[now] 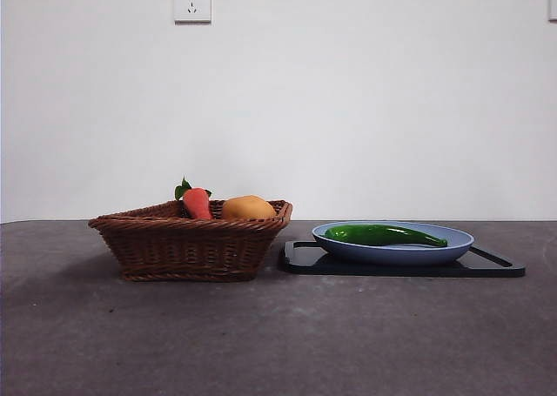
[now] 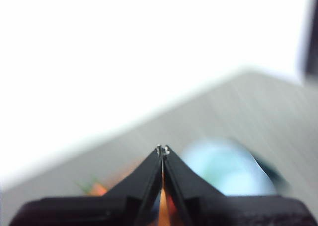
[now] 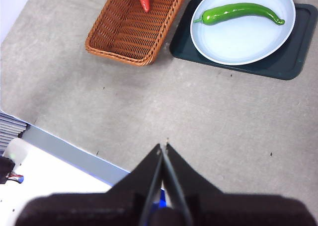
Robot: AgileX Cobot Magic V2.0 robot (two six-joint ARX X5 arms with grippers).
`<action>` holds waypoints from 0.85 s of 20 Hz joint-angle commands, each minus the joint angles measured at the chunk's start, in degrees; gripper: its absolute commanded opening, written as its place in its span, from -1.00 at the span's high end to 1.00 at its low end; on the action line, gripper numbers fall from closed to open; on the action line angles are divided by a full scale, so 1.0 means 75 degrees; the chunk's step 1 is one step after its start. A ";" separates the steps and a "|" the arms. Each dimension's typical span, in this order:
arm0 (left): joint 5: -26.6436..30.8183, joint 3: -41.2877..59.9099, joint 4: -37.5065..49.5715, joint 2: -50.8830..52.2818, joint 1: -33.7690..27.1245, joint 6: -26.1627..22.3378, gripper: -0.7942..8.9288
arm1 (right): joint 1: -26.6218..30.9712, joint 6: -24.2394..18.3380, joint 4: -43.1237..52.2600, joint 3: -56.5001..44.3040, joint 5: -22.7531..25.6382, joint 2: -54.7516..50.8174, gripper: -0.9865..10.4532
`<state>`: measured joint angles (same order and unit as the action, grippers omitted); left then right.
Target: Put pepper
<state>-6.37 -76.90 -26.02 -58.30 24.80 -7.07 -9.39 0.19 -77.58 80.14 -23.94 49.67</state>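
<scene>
The long glossy green pepper (image 1: pixel 385 235) lies in the blue plate (image 1: pixel 452 249), which rests on a black tray (image 1: pixel 496 265) at the right. It also shows in the right wrist view (image 3: pixel 238 12), lying across the plate (image 3: pixel 238 44). My right gripper (image 3: pixel 163 147) is shut and empty, high above the bare table, well away from the plate. My left gripper (image 2: pixel 163 149) is shut and empty; its view is blurred, with the plate (image 2: pixel 223 169) a pale shape beyond the jaws. Neither gripper shows in the front view.
A brown wicker basket (image 1: pixel 187 239) stands left of the tray, holding a red-orange vegetable with green leaves (image 1: pixel 197 202) and a rounded orange-yellow fruit (image 1: pixel 248 208). The basket also shows in the right wrist view (image 3: pixel 134 42). The table's edge (image 3: pixel 74 154) runs below the right gripper.
</scene>
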 commanded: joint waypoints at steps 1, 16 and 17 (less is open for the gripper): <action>0.0003 0.1221 0.1638 0.1040 -0.0880 -0.0096 0.82 | -0.0020 0.0026 -0.0117 0.0134 0.0015 0.0041 0.81; 0.0452 0.8489 0.3926 0.6598 -0.3465 0.0350 0.82 | -0.0020 0.0026 -0.0117 0.0134 0.0015 0.0041 0.81; 0.0452 0.8746 0.3926 0.6749 -0.3474 0.0420 0.82 | -0.0020 0.0026 -0.0117 0.0134 0.0015 0.0041 0.81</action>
<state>-3.14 -11.22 2.70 -7.73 -1.02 -5.08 -9.39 0.19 -77.58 80.14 -23.94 49.65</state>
